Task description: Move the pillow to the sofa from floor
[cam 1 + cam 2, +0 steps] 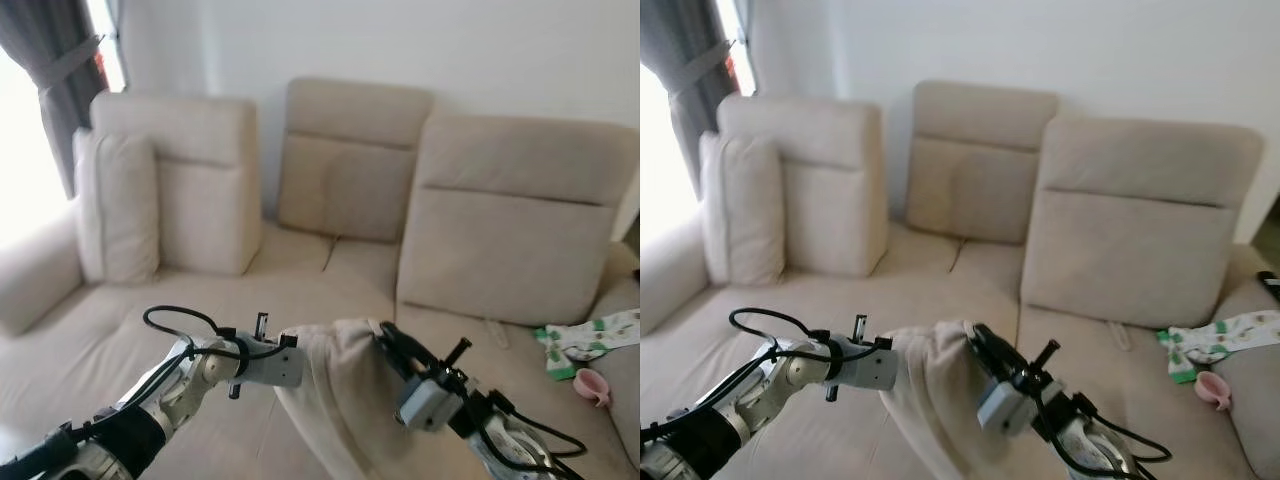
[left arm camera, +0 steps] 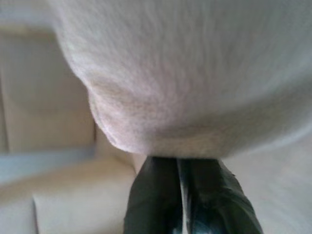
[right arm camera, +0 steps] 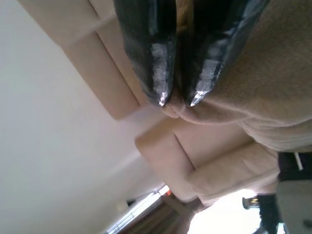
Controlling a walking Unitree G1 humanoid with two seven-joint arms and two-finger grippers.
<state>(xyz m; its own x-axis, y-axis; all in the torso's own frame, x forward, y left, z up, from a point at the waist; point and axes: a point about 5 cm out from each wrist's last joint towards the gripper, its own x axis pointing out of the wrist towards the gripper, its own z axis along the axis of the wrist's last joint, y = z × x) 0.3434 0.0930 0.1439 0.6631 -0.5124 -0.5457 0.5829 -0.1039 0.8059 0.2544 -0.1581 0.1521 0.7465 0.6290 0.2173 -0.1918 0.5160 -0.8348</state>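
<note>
R gripper (image 3: 176, 100) fingers pinched shut on a fold of the beige pillow (image 1: 335, 400); L gripper (image 2: 181, 195) looks clamped on its other edge, tho view is blurry. Pillow hangs between both arms, off floor, over sofa (image 1: 300, 290) seat front. Step: carry/place; next needs fwd reach over seat cushion, then release both.

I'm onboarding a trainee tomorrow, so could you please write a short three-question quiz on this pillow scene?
1. True or false: the pillow lies on the floor.
2. Which claw grips the pillow? A) left claw alone B) right claw alone C) both
3. Fill in: the pink object lies at the sofa's ____ end, by the robot's sides.

Key: 1. False; it hangs between the claws in front of the sofa. 2. C; each is pinched shut on its fabric. 3. Right, beside a green-and-white cloth.
</note>
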